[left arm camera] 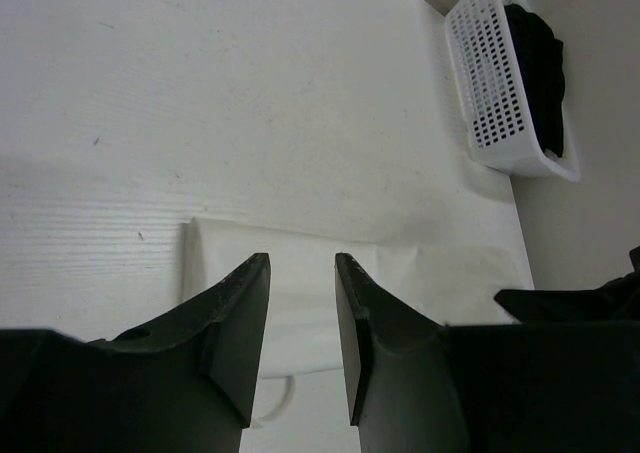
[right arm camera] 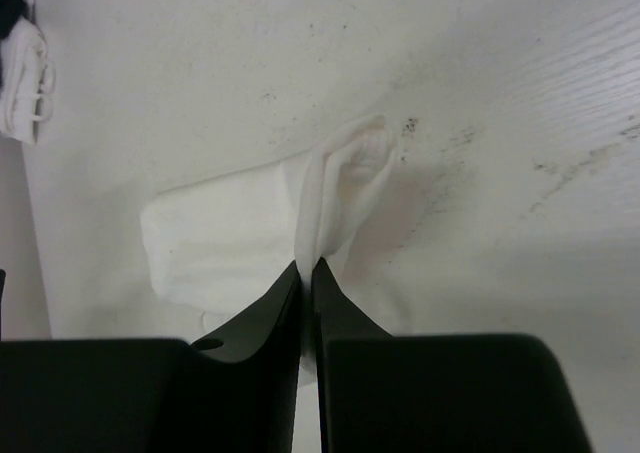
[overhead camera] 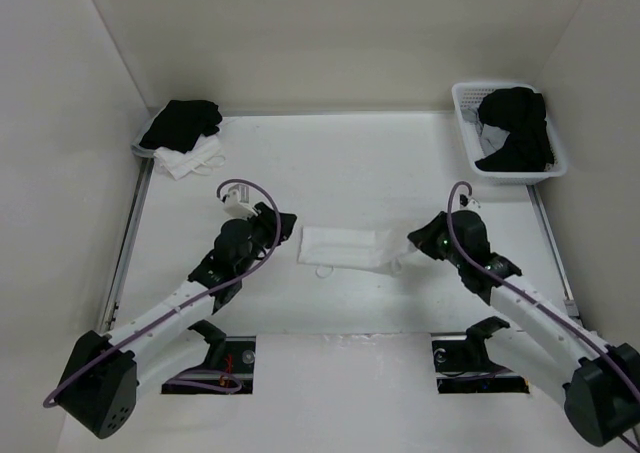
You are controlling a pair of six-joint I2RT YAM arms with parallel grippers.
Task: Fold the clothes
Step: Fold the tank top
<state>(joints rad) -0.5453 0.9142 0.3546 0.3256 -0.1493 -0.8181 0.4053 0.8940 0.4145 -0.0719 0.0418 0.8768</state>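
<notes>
A white top lies folded into a narrow strip at the middle of the bench, between two black robot arms. The right fingers are clenched on a pinched-up ridge of cloth at the strip's right end, where a small peak of fabric stands raised off the surface. The left fingers stand apart above the strip's left end, grasping nothing, the cloth showing through the gap between them. A thin strap loop pokes out from the strip's near edge. In the far right corner, a white perforated basket holds a heap of black clothing that reaches its rim. In the far left corner, a black garment is piled over a white garment, well apart from both arms. White walls close in the bench on three sides.
</notes>
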